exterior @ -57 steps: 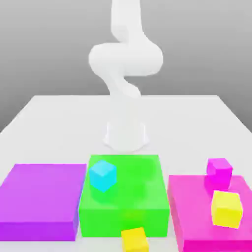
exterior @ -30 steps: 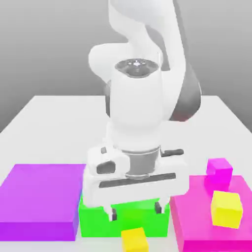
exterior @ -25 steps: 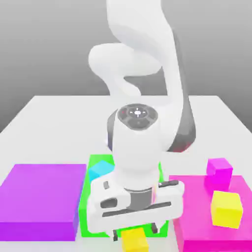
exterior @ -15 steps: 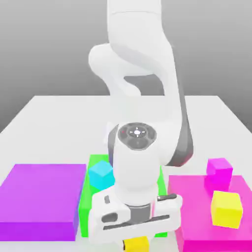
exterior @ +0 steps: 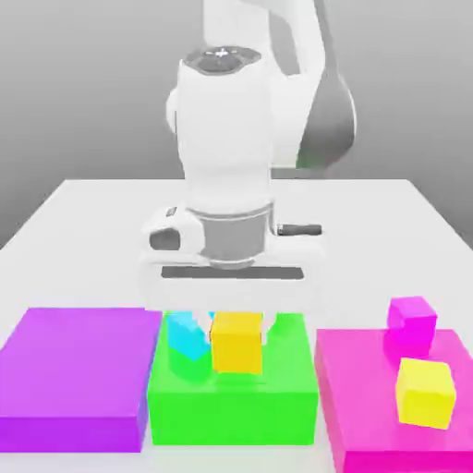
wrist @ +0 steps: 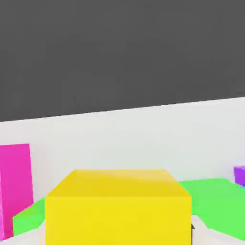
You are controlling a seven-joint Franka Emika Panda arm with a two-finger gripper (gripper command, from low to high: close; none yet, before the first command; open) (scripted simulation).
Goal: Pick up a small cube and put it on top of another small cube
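Clearly, the pincer [exterior: 237,334] is closed on the small yellow cube [exterior: 237,344], which is seen against the green block [exterior: 231,416] in the exterior view. From this cube, in the same view, the cyan cube [exterior: 188,337] is at nine o'clock, the magenta cube [exterior: 412,320] at about three, and the larger yellow cube [exterior: 426,394] between three and four.

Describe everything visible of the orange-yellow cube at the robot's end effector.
The orange-yellow cube is a plain, opaque block with flat faces and no markings, looking whole. The end effector grips it, its fingers closed on two opposite sides. The cube sits roughly level. In the exterior view it appears in front of the green block, just to the right of the cyan cube.
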